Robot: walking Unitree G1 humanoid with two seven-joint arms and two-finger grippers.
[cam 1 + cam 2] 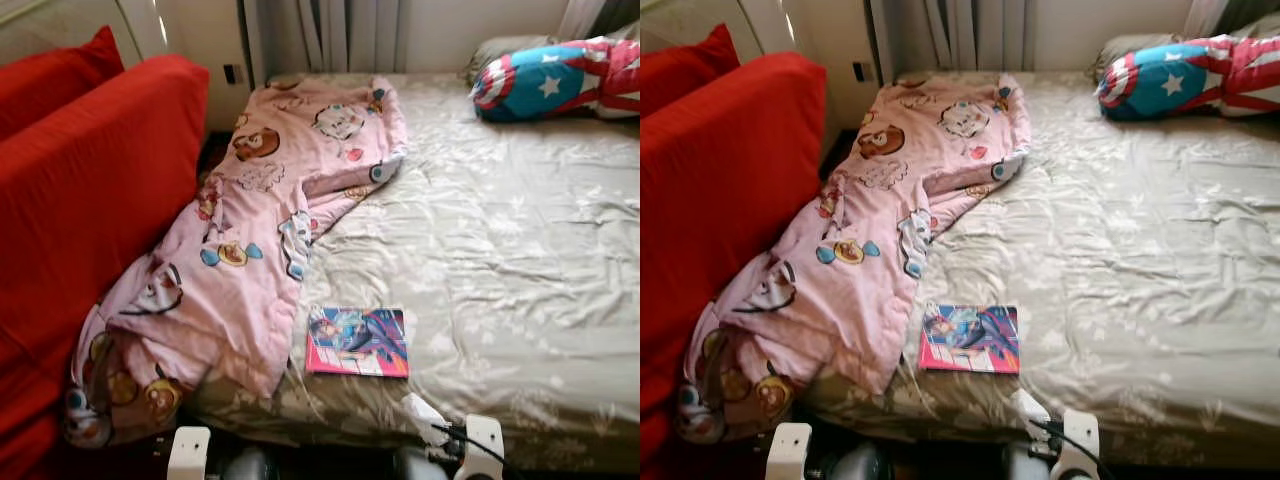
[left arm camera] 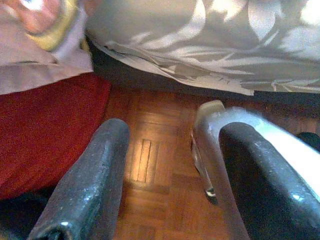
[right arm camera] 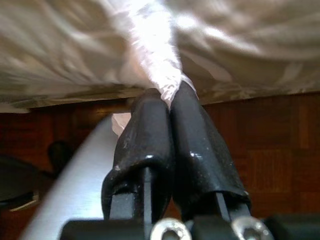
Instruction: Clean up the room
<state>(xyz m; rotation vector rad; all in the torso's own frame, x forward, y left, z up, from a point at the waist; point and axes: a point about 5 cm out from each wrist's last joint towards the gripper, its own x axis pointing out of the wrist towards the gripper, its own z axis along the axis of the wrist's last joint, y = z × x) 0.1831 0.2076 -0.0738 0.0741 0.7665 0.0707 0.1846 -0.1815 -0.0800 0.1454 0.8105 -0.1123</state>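
**Right gripper pinching white scrap at bed edge**

Right gripper (image 3: 167, 107) clamped on crumpled white tissue (image 3: 162, 75); its far end blurred. Left gripper (image 2: 165, 175) apart over parquet floor (image 2: 155, 165). Beyond: comic book (image 1: 358, 341), pink blanket (image 1: 260, 230), beige bedsheet (image 1: 500, 250).

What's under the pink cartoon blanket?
The pink cartoon blanket lies on the beige patterned bedsheet, its end drooping beside the red sofa. Anything beneath its folds is hidden.
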